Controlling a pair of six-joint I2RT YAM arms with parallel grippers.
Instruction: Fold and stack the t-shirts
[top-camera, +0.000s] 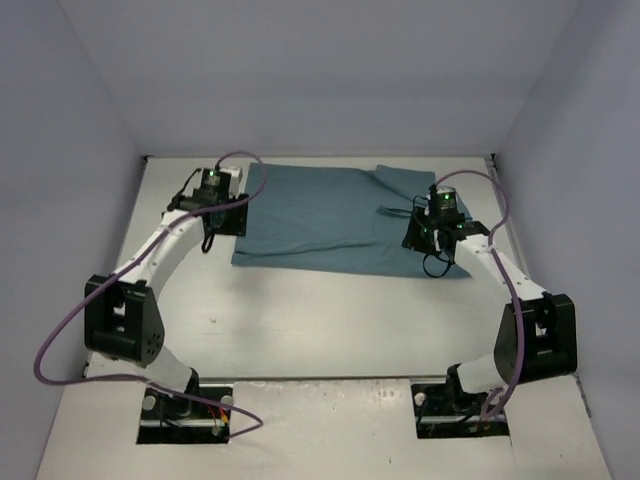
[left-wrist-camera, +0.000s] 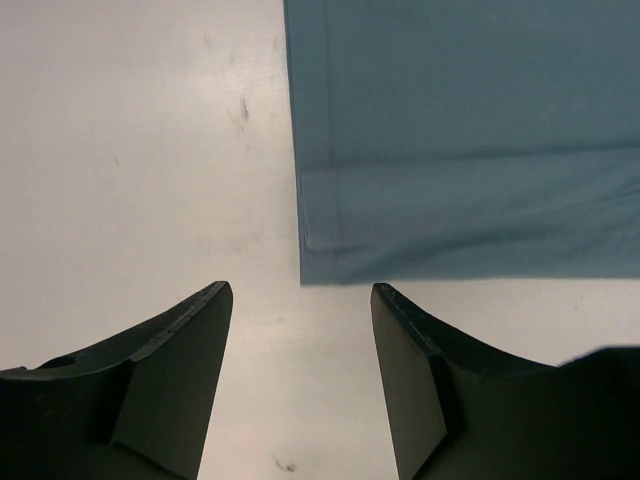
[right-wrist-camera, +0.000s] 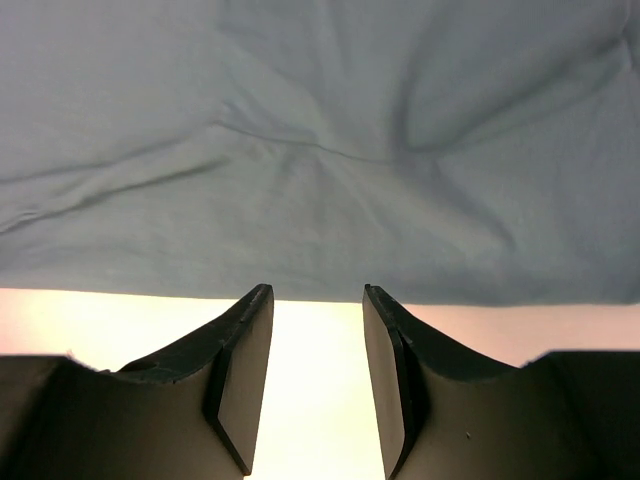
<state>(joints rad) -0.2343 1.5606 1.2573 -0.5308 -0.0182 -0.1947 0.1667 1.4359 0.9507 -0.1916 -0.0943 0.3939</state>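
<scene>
The teal-blue t-shirt (top-camera: 330, 220) lies spread flat on the white table (top-camera: 300, 320), with some folds bunched at its right end. My left gripper (top-camera: 222, 222) hovers at the shirt's left edge. In the left wrist view it (left-wrist-camera: 300, 295) is open and empty over bare table, with a hemmed corner of the shirt (left-wrist-camera: 450, 150) just ahead of the fingertips. My right gripper (top-camera: 428, 245) is over the shirt's right end. In the right wrist view it (right-wrist-camera: 318, 295) is open and empty, its tips at the edge of the wrinkled cloth (right-wrist-camera: 320, 150).
Pale walls (top-camera: 90, 90) close in the table on the left, back and right. The arm bases (top-camera: 185, 405) stand at the near edge. Purple cables (top-camera: 60, 340) loop beside each arm. Bare table lies between the shirt and the bases.
</scene>
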